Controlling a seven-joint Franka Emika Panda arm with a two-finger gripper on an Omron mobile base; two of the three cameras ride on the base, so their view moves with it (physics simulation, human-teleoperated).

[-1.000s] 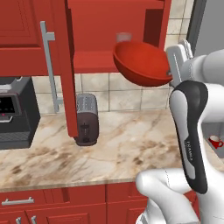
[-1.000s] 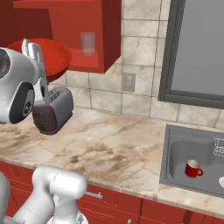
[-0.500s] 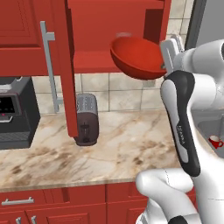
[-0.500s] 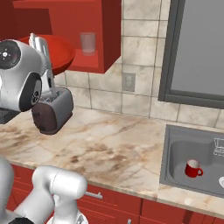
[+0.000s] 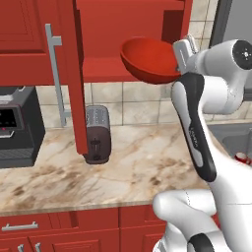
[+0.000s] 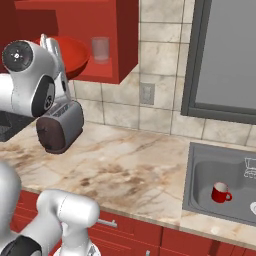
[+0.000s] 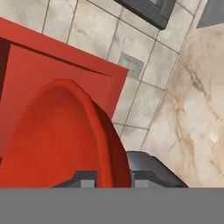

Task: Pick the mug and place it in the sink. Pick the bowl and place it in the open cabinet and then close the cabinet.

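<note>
One red bowl hangs in the air at the mouth of the open cabinet, just above the level of its lower shelf, tipped so its hollow faces up and toward the cabinet's right side. Its rim runs at a slant rather than level. In the hand view the bowl stands edge-on to the camera, its rim rising straight up between the two finger tips, which sit one on each side of the wall of the bowl, so the gripper is pinched narrow on that rim. From the left base view the gripper meets the bowl at its right edge.

The arm rises from the base, bends at a dark-striped forearm and reaches up to cabinet height, its wrist turned so the fingers point toward the cabinet. In the right base view the bowl shows behind the wrist, beside a clear glass on the shelf.

The cabinet door stands swung out, edge toward the camera. Below on the marble counter sits a toaster. The mug stands upright in the sink.
</note>
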